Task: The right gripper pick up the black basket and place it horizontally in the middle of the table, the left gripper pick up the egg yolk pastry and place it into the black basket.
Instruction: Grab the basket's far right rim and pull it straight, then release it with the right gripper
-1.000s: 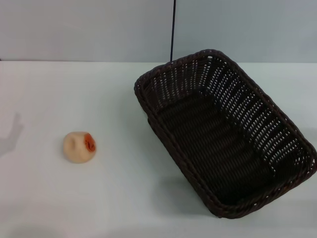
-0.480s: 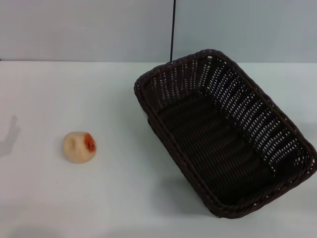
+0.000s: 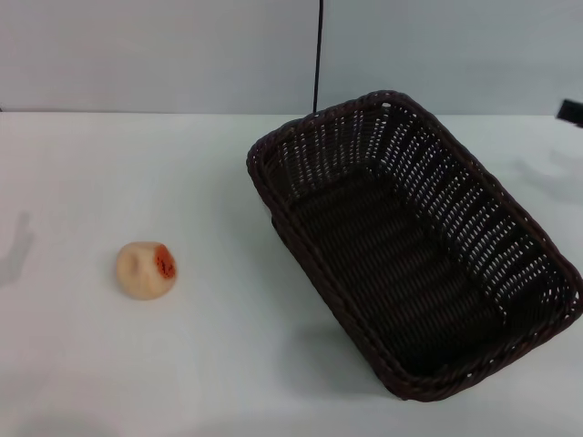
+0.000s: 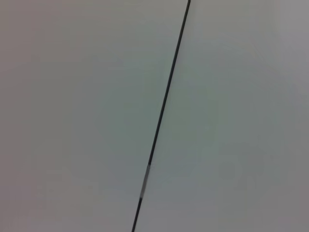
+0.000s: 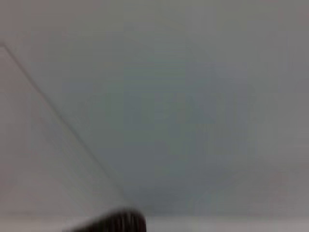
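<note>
Head view gives you the egg yolk pastry [image 3: 146, 269] on the counter [image 3: 209, 364] at left, well apart from the empty black basket [image 3: 410, 246] lying diagonally at right. Right end effector [image 3: 571, 112] barely peeks in; grip unreadable.

We see mostly a plain pale grey-green surface [image 5: 193, 106], blurred throughout. A faint thin line [image 5: 63, 116] runs across it, slanting from about ten o'clock down toward six o'clock. At six o'clock, against the frame's edge, a dark rounded shape [image 5: 118, 222] pokes in, too blurred for us to tell what it is.
</note>
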`<state>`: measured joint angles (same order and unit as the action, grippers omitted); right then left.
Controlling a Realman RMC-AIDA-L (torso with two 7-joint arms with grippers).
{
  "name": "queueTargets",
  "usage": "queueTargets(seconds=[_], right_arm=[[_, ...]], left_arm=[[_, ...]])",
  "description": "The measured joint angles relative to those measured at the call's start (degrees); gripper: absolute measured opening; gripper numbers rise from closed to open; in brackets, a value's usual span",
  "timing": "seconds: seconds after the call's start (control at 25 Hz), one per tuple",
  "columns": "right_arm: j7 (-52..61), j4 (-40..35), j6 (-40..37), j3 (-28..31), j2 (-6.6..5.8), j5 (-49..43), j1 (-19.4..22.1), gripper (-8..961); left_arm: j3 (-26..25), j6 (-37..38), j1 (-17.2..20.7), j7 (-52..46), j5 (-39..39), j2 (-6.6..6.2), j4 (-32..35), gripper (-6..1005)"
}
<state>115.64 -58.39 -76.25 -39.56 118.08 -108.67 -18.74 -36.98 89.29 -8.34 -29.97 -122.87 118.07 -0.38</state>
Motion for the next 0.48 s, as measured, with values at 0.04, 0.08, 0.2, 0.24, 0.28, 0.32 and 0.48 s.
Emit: queueTargets(seconds=[0.04,0.08,0.2,0.24,0.28,0.32,0.48], right_arm=[[4.4,-2.7,-1.3,0.0,0.00,-5.2,-1.6,799],[12.0,-6.9,-4.6,0.0,-0.13,-13.9,-4.7,799],[18.0,-10.3,-8.7,0.0,-0.66,-21.3,-7.8,798],[20.0,-11.7,-10.8,0.0,-0.92,-23.9,-9.1,798],[21.9,-12.9,-13.1,0.0,-1.26,-26.1,-10.4,798],[23.4,-13.8,-15.2,0.0,-1.55,-27.7,-11.6,798],[28.1,-15.1,-21.8,-0.8,-2.71,-31.2,-16.2,797]], left_arm=[[0.0,0.0,0.1,0.0,0.1,0.04,0.0,812],[-0.1,0.0,0.3,0.0,0.1,0.13,0.1,811],[-0.1,0.0,0.5,0.0,0.2,0.20,0.1,809],[-0.2,0.0,0.5,0.0,0.2,0.22,0.1,809],[-0.2,0.0,0.6,0.0,0.3,0.23,0.1,808],[-0.2,0.0,0.6,0.0,0.3,0.23,0.1,807],[-0.3,-0.1,0.6,0.0,0.3,0.24,0.0,805]])
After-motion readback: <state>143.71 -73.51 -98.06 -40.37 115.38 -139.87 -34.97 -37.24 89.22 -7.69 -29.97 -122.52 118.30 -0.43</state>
